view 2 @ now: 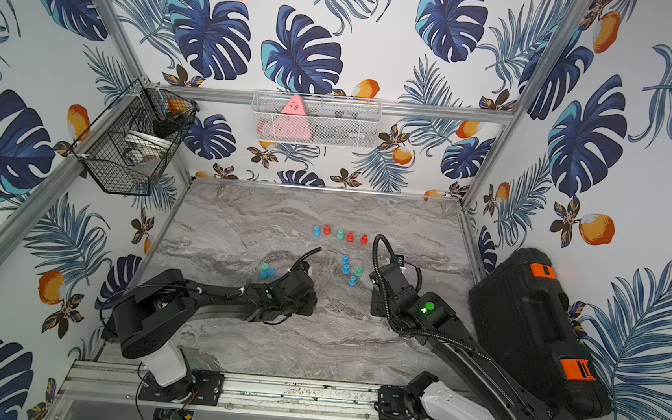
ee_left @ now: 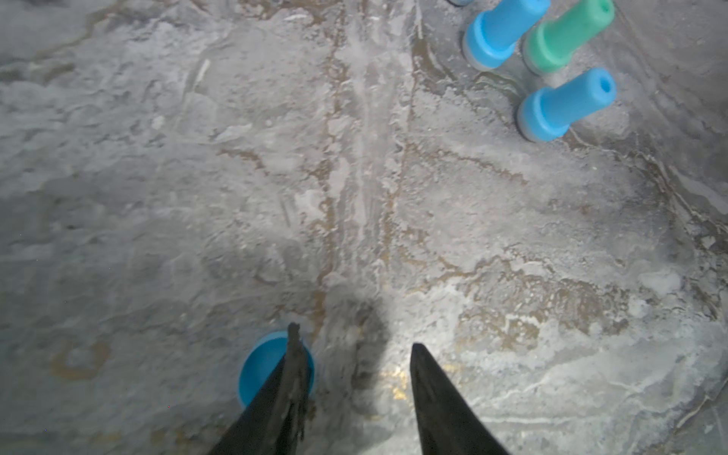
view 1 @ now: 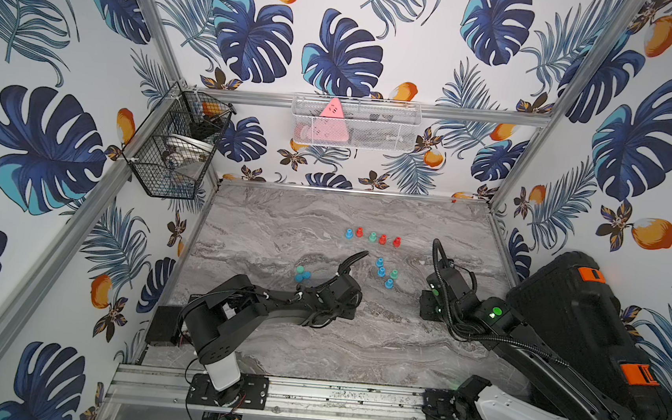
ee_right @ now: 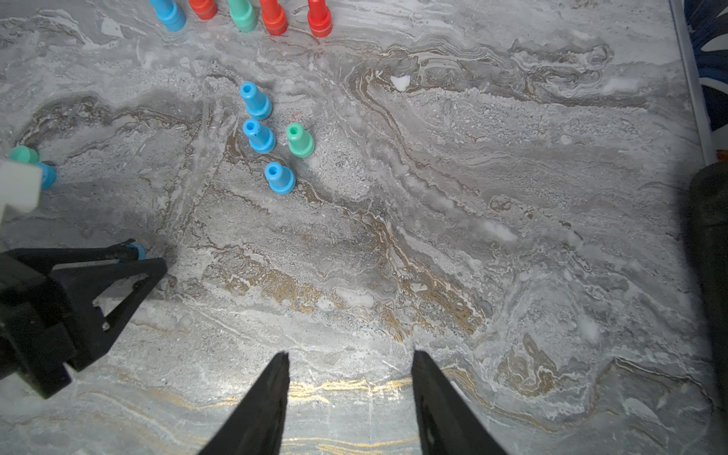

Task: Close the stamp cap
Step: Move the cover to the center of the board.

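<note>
Four uncapped stamps stand upright mid-table: three blue (ee_right: 259, 136) and one green (ee_right: 299, 140). In both top views they sit between the arms (view 1: 386, 273) (view 2: 349, 270). Loose green and blue caps (view 1: 302, 275) lie in a small pile to their left. A single blue cap (ee_left: 264, 366) lies on the table against the outer side of one finger of my left gripper (ee_left: 354, 338), partly hidden by it. The left jaws stand apart with only bare table between them. My right gripper (ee_right: 350, 356) hovers open over bare table, nearer the front than the stamps.
A row of five stamps, blue, red, green, red and red (view 1: 373, 237), stands farther back. A large black case (view 1: 570, 332) fills the right side. A black wire basket (view 1: 175, 153) and a white mesh basket (view 1: 355, 124) hang on the walls.
</note>
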Action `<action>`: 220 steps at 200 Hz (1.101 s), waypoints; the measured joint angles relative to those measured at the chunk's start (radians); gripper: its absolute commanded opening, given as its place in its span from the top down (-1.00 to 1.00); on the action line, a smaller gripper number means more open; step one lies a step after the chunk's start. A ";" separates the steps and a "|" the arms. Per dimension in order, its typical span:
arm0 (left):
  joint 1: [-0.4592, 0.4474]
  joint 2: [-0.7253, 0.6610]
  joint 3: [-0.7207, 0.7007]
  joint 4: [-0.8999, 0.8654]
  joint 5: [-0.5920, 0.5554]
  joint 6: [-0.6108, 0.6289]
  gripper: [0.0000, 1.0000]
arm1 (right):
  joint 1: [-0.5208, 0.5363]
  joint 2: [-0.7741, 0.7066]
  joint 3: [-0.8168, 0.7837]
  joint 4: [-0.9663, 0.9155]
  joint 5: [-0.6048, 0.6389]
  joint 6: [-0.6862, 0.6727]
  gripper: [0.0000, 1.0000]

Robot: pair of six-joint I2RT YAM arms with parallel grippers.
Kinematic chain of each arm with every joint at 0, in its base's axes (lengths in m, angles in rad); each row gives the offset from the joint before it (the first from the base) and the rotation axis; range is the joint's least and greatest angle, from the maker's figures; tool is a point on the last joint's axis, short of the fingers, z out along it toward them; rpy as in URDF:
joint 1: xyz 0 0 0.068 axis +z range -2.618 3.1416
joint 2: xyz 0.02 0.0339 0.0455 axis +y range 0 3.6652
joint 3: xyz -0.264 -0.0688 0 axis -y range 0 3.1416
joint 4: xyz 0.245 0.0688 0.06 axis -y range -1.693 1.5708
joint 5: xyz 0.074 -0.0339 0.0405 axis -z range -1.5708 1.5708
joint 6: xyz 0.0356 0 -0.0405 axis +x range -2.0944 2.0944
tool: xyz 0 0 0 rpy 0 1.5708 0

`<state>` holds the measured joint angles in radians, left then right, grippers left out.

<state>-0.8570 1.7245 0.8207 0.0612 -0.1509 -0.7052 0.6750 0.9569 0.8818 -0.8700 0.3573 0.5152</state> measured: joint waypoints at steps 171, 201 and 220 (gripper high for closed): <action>-0.071 -0.086 0.174 -0.220 -0.047 0.030 0.03 | 0.000 -0.001 -0.002 0.001 0.000 0.000 -0.06; -0.080 -0.171 0.205 -0.266 -0.066 0.053 0.02 | 0.000 -0.001 -0.002 0.001 0.000 0.000 -0.06; -0.082 -0.222 0.216 -0.296 -0.079 0.062 0.02 | 0.000 0.000 -0.002 0.001 0.000 0.000 -0.06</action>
<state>-0.9386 1.5024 1.0363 -0.2352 -0.2302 -0.6430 0.6750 0.9573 0.8795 -0.8688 0.3573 0.5152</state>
